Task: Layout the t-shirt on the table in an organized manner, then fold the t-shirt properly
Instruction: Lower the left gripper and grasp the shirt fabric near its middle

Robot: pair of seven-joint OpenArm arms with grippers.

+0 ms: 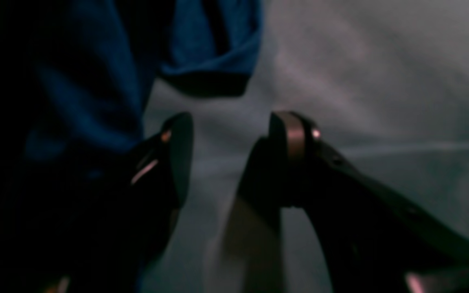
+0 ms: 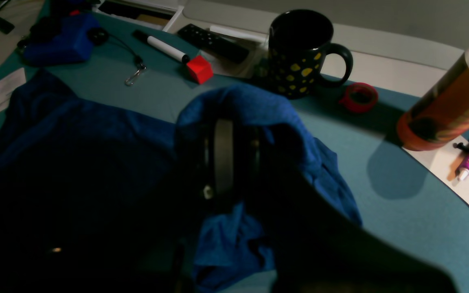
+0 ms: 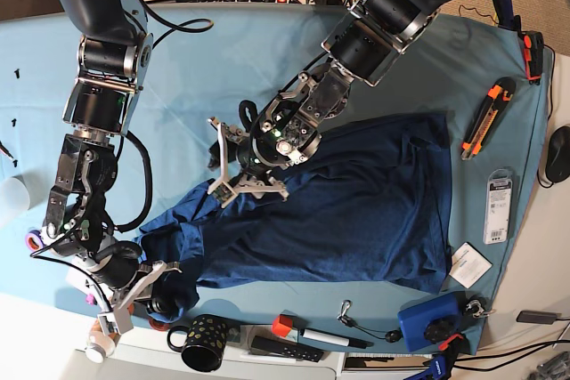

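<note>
**One arm holds the shirt, the other waits with open jaws**

Up close in the left wrist view, the left gripper (image 1: 230, 134) has its jaws partly open and nothing between them. The t-shirt (image 1: 96, 81) lies just to the left of the jaws, bunched up. Under them is bare table (image 1: 381, 101) cloth.

From the right wrist view, the right gripper (image 2: 224, 156) is pinched tight on a fold of the t-shirt (image 2: 96, 134). Blue cloth drapes over it like a little hood. A dotted mug (image 2: 299, 53) and a red block (image 2: 199, 69) sit farther off on the table (image 2: 401, 195).

Looking down from the base view, the t-shirt (image 3: 374, 211) lies with its long way running left to right. Its right part is flat. Its left end is still crumpled. The right gripper (image 3: 156, 295) holds that end at the near left corner. The left gripper (image 3: 233, 166) hovers at the far edge of the same crumpled end, so I think it is the closest to grab there and pull the shirt flat.
</note>
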